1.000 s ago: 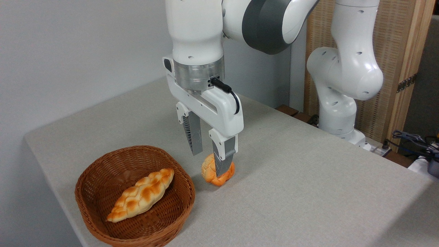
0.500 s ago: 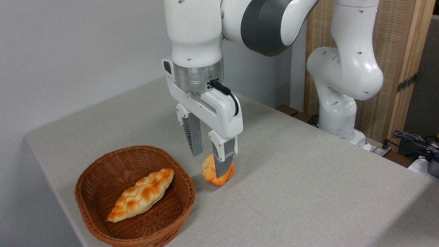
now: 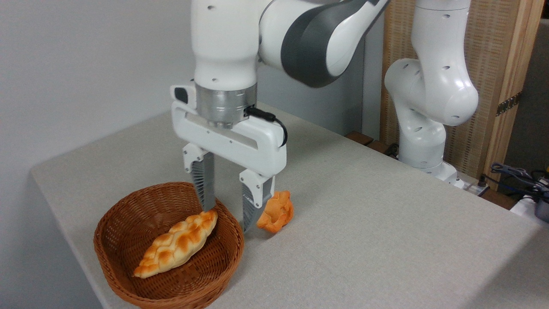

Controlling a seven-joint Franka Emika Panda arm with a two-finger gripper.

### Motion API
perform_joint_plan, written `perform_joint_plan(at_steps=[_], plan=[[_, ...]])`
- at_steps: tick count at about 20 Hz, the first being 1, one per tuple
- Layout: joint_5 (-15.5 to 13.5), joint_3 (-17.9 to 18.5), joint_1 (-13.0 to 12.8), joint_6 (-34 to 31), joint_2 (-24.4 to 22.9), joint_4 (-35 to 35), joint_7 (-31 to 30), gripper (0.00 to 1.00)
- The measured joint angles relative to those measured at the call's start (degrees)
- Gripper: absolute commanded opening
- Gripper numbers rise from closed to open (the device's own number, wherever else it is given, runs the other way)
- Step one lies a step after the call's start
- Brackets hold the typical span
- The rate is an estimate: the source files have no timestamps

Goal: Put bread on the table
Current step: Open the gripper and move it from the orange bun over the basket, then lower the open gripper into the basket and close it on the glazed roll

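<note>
Basket (image 3: 128, 274), brown wicker, taken as landmark; it sits near the front left corner of the table (image 3: 386, 240), a grey-beige cloth-like top.

Fixed camera, sole view.

Item: bread (image 3: 176, 242), long braided loaf, pale gold with toasted bumps. Location: inside the basket, lying flat on its floor, one pointed end toward the near rim, the other up by the far right wall. Not yet on the table; task judged at its opening step.

Item: gripper (image 3: 226, 219), two grey ribbed fingers pointing straight down, jaws spread apart, nothing between them. Location: over the basket's far right rim, one fingertip just above the loaf's upper end, the other outside the rim. Whether the tip touches the loaf cannot be told. Placement reads as a line-up for taking the loaf, though the rim falls between the fingers and could foul a descent.

Item: bun (image 3: 276, 211), small, round, orange, knotted. Location: on the table just right of the basket, beside the outer finger. Not the task's object.
</note>
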Motion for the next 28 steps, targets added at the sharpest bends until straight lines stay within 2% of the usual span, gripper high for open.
perform_joint_plan(at_steps=[2,5,11,17,19,21,22,23,28], plan=[[-0.51,-0.16,-0.51,2.38,1.64,-0.01,-5.18,1.00],[-0.77,-1.59,-0.89,4.79,3.71,-0.01,-8.15,1.00],[-0.78,-5.36,-1.24,11.03,8.22,-0.01,-9.29,1.00],[-0.69,-7.07,-1.27,11.84,10.45,0.03,-9.23,0.99],[-0.63,-7.34,-1.27,11.91,10.73,0.07,-9.22,0.69],[0.12,-7.42,-1.27,11.91,10.81,0.07,-9.17,0.27],[0.54,-7.55,-1.27,11.91,10.82,0.07,-9.17,0.16],[0.83,-7.72,-1.28,11.91,10.86,0.07,-9.17,0.08],[1.14,-8.32,-1.28,12.11,11.41,0.23,-7.81,0.08]])
